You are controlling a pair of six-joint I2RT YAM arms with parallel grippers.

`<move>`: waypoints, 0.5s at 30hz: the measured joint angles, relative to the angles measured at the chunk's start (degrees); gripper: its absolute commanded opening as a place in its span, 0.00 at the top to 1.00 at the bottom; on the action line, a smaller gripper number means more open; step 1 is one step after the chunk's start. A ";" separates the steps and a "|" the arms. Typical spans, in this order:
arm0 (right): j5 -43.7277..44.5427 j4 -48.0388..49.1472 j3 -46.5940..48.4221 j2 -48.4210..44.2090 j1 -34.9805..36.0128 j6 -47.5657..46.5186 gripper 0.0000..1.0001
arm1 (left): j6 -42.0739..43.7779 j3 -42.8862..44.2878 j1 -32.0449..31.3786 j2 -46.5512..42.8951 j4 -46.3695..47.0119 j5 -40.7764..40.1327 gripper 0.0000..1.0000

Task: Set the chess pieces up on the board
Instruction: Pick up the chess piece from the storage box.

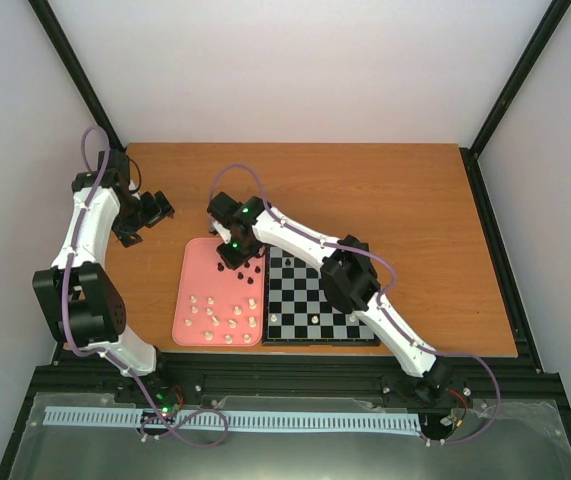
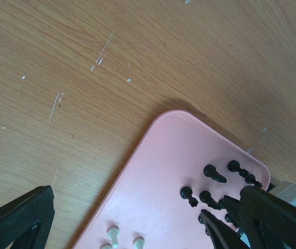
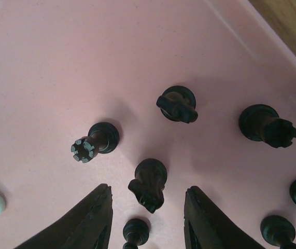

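My right gripper [image 3: 148, 189] hangs low over the far end of the pink tray [image 3: 49, 67]. Its jaws stand apart on either side of a black knight [image 3: 150, 188], with a gap on each side. Around it stand other black chess pieces: a rook [image 3: 93, 142], a second rook [image 3: 268, 126] and a pawn [image 3: 136, 231]. From above, the right gripper [image 1: 237, 255] is beside the board [image 1: 300, 282]. My left gripper [image 1: 150, 215] is wide open and holds nothing, over bare table left of the tray; its fingers [image 2: 18, 218] frame the tray's corner.
Cream-white pieces [image 1: 220, 315] lie scattered on the near half of the pink tray [image 1: 193, 275]. A few cream pieces [image 1: 275, 318] stand on the board's near rows. The right arm [image 1: 350, 275] stretches diagonally over the board. Wooden table [image 1: 405, 200] extends behind and to the right.
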 measured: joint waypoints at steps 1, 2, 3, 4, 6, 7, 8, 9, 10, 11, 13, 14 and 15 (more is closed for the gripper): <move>-0.02 -0.09 0.11 0.09 0.00 -0.02 0.61 | 0.00 0.00 0.00 0.00 0.00 0.00 0.00; -0.02 -0.20 0.26 0.26 0.00 -0.07 0.62 | 0.00 0.00 0.00 0.02 0.00 0.00 0.00; -0.04 -0.31 0.48 0.46 0.00 -0.13 0.65 | 0.00 0.00 0.00 0.02 0.00 0.00 0.00; -0.07 -0.33 0.57 0.66 0.00 -0.20 0.67 | 0.00 0.00 0.00 0.02 0.00 0.00 0.00; -0.13 -0.59 0.57 0.79 0.00 -0.31 0.68 | 0.00 0.00 0.00 0.02 0.00 0.00 0.00; -0.17 -0.63 0.57 0.81 0.00 -0.42 0.69 | 0.00 0.00 0.00 0.02 0.00 0.00 0.00; -0.22 -0.61 0.57 0.81 0.00 -0.46 0.70 | 0.00 0.00 0.00 0.02 0.02 0.00 0.00; -0.24 -0.61 0.57 0.81 0.00 -0.48 0.70 | 0.00 0.00 0.00 0.02 0.02 0.00 0.00; -0.22 -0.61 0.59 0.81 0.00 -0.59 0.71 | 0.00 0.00 0.00 0.02 0.02 0.00 0.00; -0.22 -0.61 0.59 0.81 0.00 -0.61 0.74 | 0.00 0.00 0.00 0.04 0.02 0.00 0.00; -0.22 -0.59 0.59 0.81 0.00 -0.72 0.76 | 0.00 0.00 0.00 0.07 0.02 0.00 0.00; -0.24 -0.59 0.59 0.81 0.00 -0.74 0.77 | 0.00 0.00 0.00 0.07 0.02 0.00 0.00; -0.22 -0.61 0.59 0.81 0.00 -0.81 0.78 | 0.00 0.00 0.00 0.09 0.02 0.00 0.00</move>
